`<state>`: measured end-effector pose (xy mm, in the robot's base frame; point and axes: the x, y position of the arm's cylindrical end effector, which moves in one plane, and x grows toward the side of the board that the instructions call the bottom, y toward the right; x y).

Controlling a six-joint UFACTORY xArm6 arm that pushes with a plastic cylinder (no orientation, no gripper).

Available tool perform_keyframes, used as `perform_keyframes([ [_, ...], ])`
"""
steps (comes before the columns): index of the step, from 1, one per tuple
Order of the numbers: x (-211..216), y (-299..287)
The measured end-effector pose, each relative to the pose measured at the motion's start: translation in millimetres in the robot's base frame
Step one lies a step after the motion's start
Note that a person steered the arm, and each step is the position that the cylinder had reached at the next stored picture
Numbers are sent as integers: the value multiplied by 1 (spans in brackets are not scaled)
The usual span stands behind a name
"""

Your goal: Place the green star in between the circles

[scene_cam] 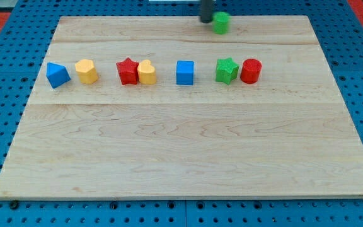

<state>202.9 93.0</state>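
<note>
The green star [227, 70] lies in the row of blocks at the view's right, just left of the red circle [251, 70]. The green circle [221, 23] sits near the board's top edge, well above the star. My tip [205, 20] is at the view's top, just left of the green circle and close to touching it; the rod rises out of frame.
Along the same row, from the view's left: a blue triangle [57, 75], a yellow block [87, 71], a red star [127, 71] touching a yellow heart [147, 72], and a blue cube [184, 72]. The wooden board [188, 157] lies on a blue pegboard.
</note>
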Motion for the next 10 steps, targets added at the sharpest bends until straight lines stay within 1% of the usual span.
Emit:
perform_keyframes([
  [1,2,17],
  [2,20,-48],
  [3,105,-71],
  [4,131,-71],
  [6,131,-71],
  [7,139,-61],
  [8,175,-50],
  [9,198,-11],
  [10,160,21],
])
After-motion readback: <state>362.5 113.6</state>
